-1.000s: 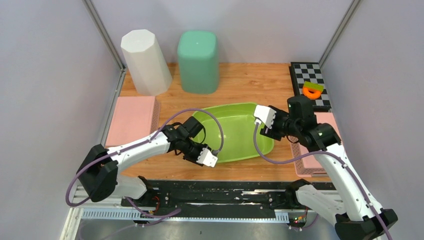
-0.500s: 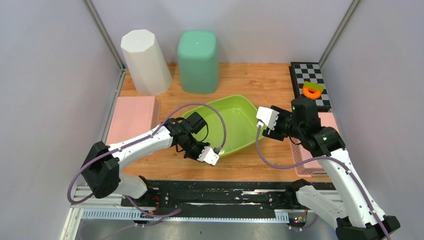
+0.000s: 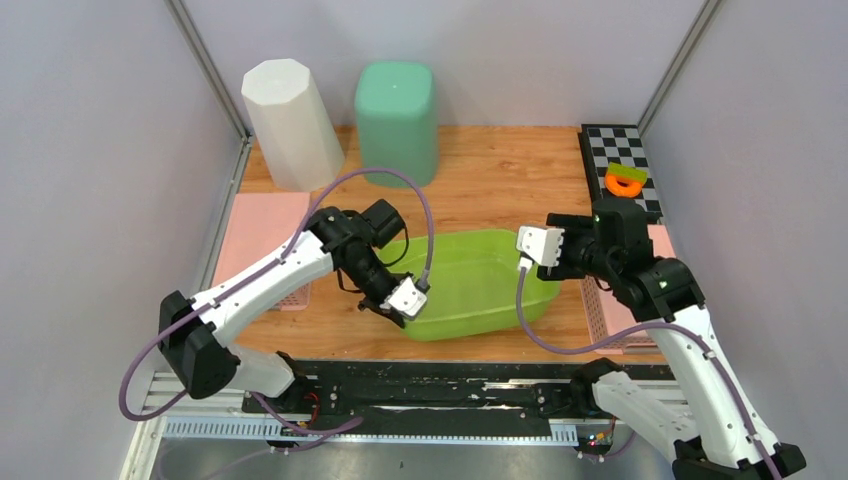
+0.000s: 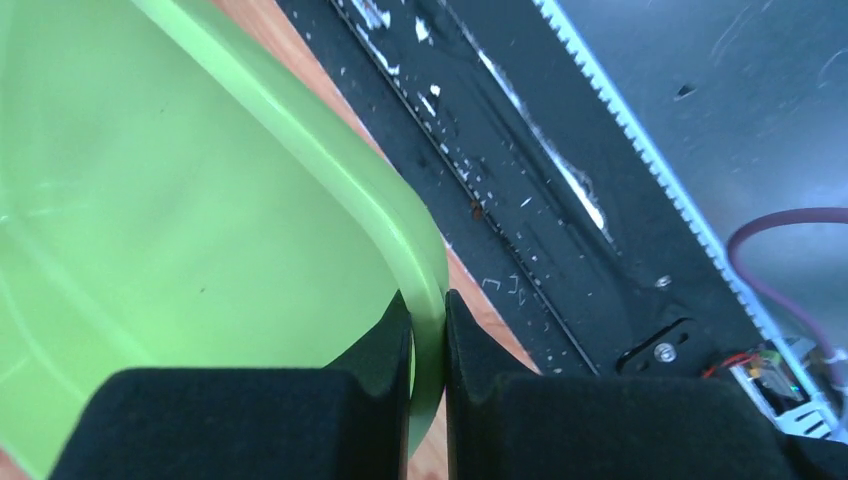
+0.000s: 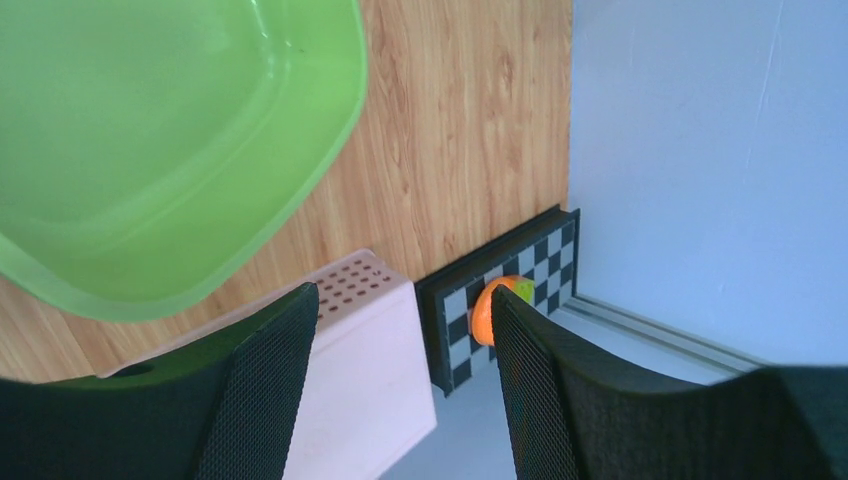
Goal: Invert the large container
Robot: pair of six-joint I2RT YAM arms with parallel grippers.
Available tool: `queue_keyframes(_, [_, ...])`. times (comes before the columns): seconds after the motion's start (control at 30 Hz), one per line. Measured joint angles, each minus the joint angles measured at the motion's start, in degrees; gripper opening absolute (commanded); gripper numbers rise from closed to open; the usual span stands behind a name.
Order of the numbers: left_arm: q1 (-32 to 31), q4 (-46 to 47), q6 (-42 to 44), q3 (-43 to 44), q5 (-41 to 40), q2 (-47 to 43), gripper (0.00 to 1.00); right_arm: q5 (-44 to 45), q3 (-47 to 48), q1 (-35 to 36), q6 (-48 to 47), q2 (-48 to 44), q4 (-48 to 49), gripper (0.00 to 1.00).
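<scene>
The large container [image 3: 480, 285] is a lime-green plastic tub in the middle of the wooden table, tipped off flat. My left gripper [image 3: 400, 303] is shut on its near-left rim. In the left wrist view the black pads [image 4: 428, 312] pinch the green rim [image 4: 400, 235], with the tub's inside to their left. My right gripper [image 3: 575, 268] hangs open just off the tub's right end and holds nothing. In the right wrist view its fingers [image 5: 402, 296] frame the pink box, and the tub [image 5: 170, 130] lies to the upper left, apart from them.
A white octagonal bin [image 3: 290, 125] and a teal bin [image 3: 396, 122] stand upside down at the back. Pink perforated boxes lie at the left [image 3: 262, 240] and right [image 3: 625, 330] edges. A checkerboard [image 3: 620, 155] at the back right carries an orange ring [image 3: 625, 182]. The black base rail [image 4: 560, 200] runs along the near edge.
My left gripper has closed on the tub's rim and risen, tipping the tub and swinging it toward the near edge. The right gripper has drawn back to the right, off the tub.
</scene>
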Motion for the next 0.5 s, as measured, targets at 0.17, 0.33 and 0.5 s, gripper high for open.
queue_keyframes(0.17, [6.16,-11.13,6.45,6.71,8.68,3.13,0.0,2.75,5.57,-0.04,-6.01,1.97,-7.74,0.66])
queue_keyframes(0.33, [11.23,-15.52,9.4,8.63,14.51,7.02,0.0,3.48,14.32,-0.04,-10.36,3.52,-16.2,0.64])
queue_keyframes(0.5, [12.41,-17.4,9.9,8.63,18.18,7.69,0.0,3.52,14.36,-0.02,-13.97,3.76,-20.68,0.62])
